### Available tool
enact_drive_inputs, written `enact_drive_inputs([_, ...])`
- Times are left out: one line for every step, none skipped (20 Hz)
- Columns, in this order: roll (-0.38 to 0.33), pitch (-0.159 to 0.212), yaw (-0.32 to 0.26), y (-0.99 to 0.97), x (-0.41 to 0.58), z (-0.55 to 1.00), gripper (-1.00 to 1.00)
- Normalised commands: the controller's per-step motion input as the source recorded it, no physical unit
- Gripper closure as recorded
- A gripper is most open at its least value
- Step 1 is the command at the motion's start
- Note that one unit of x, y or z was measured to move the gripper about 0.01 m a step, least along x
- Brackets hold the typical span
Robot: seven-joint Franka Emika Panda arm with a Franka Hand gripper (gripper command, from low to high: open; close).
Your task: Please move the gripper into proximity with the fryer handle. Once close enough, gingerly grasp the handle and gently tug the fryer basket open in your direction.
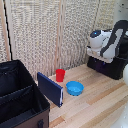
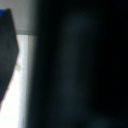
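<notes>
Looking from the front of the exterior view, 1 big black fabric case (image 1: 20,95) sits nearest, at the exterior view's left, with its lid open. Just past it, a flat blue board (image 1: 50,88) stands on its edge on the wooden bench (image 1: 95,107). Next come 1 blue bowl (image 1: 75,88) and, a bit farther back, 1 red cup (image 1: 60,75). None of these belong to the job.

Farthest back, at the exterior view's right, is the black fryer basket (image 1: 107,67), part of a boxy black fryer. The white arm (image 1: 115,40) bends down over it, and the end effector (image 1: 96,54) sits right at the top front of the fryer. So the task's thing is very near the end effector, just below and behind it.

The wrist view is almost all dark. A big black blur fills it, which I think is the fryer's face (image 2: 80,65), very close to the camera. 1 dark finger (image 2: 6,60) with a bit of blue at its tip shows at the edge, with pale bench (image 2: 22,85) beside it. I cannot pick out the fryer handle in either view, so I cannot tell which way its long side runs.

I cannot tell if the end effector is wide, narrow or holding something, because only 1 finger shows.

My guess is that the arm is at the reach or grab step. The pull should go away from the fryer's front, out over the bench.
</notes>
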Motion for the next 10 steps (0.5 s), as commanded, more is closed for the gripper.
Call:
enact_drive_inputs([0.000, 0.000, -0.020, 0.06, 0.000, 0.00, 1.00])
enact_drive_inputs([0.000, 0.000, -0.031, 0.09, -0.006, 0.00, 1.00])
enact_drive_inputs([0.000, 0.000, -0.068, 0.21, -0.009, 0.05, 1.00])
enact_drive_inputs([0.042, 0.048, -0.101, 0.32, 0.000, 0.21, 1.00])
enact_drive_inputs([0.152, 0.080, -0.108, 0.31, -0.071, 0.33, 1.00])
enact_drive_inputs([0.244, 0.069, -0.103, 0.29, -0.163, 0.29, 1.00])
enact_drive_inputs([0.258, 0.092, -0.102, 0.28, -0.149, 0.22, 1.00])
enact_drive_inputs([0.264, 0.087, -0.105, 0.27, -0.140, 0.22, 1.00])
enact_drive_inputs([0.269, 0.084, -0.107, 0.27, -0.134, 0.23, 1.00])
enact_drive_inputs([0.272, 0.085, -0.110, 0.27, -0.111, 0.21, 1.00])
